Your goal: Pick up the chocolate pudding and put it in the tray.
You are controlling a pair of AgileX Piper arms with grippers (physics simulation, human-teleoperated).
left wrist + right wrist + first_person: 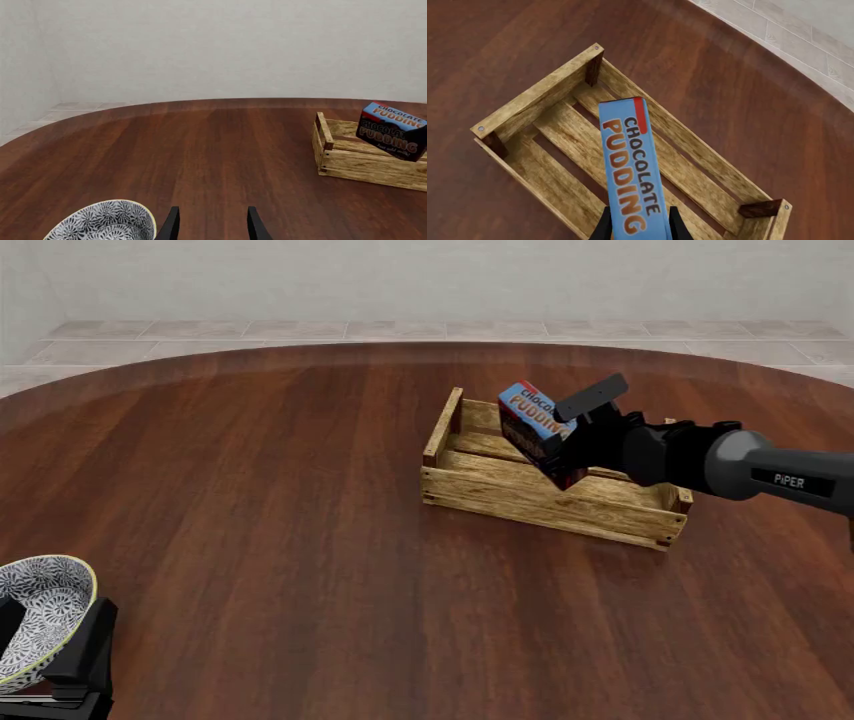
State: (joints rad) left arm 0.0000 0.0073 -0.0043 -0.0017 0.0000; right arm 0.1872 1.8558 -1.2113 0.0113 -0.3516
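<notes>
The chocolate pudding [529,418], a small carton with a blue lettered top and dark brown front, hangs tilted over the inside of the tray [534,502], a light wooden slatted crate at mid-table. My right gripper [566,445] is shut on it. In the right wrist view the pudding [630,170] sits between the two fingers [604,227], with the tray's slats [554,150] below. The left wrist view shows the pudding [393,131] above the tray [370,167] far off. My left gripper [213,227] is open and holds nothing.
A white bowl with a dark pattern [38,612] sits at the near left table edge, right beside my left gripper [74,655]; the bowl [107,222] also shows in the left wrist view. Bare brown tabletop lies between bowl and tray.
</notes>
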